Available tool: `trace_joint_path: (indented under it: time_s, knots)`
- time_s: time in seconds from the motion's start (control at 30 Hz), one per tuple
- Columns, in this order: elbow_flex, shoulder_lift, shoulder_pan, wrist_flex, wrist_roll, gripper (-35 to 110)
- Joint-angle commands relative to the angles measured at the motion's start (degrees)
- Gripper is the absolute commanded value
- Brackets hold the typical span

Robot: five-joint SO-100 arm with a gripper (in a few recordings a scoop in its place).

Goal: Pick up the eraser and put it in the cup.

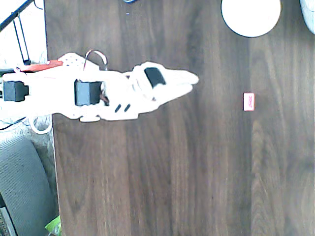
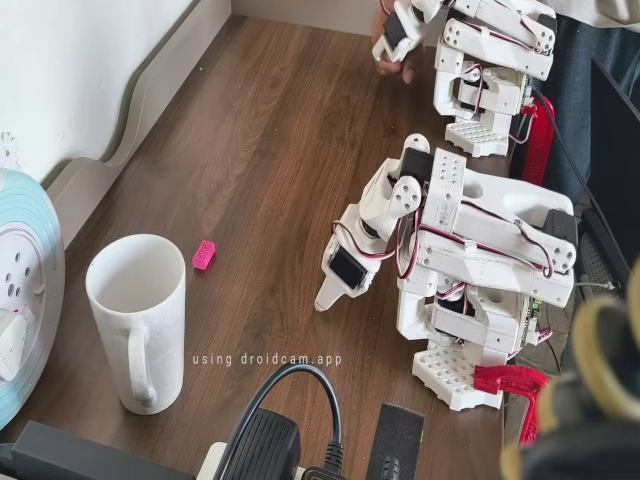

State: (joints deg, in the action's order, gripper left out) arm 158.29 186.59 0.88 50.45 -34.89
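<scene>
Overhead view, left to right: the white arm reaches in from the table's point(image 1: 147, 187) left edge with its gripper point(image 1: 189, 82) clenched and grasping nothing, the eraser point(image 1: 248, 102) lies flat well apart from it toward the right edge, and the cup point(image 1: 251, 15) sits at the top edge near the right corner. By my judgement the task has not begun: the eraser is untouched and the cup point(image 2: 137, 310) looks empty in the fixed view, so reach, grasp, carry and drop all remain. Dark wood-grain tabletop runs along a white wall, brightly lit.
</scene>
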Motion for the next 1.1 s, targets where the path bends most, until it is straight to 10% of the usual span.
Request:
trace_joint_path:
  time_s: [0.0, 0.47, 1.07]
  knots:
    - [-5.89, -1.14, 2.72, -4.57, 6.77, 15]
    - [-51.59, -73.83, 6.06, 4.22, 23.64, 20]
    - [-77.61, -104.94, 6.59, 15.03, 29.0, 20]
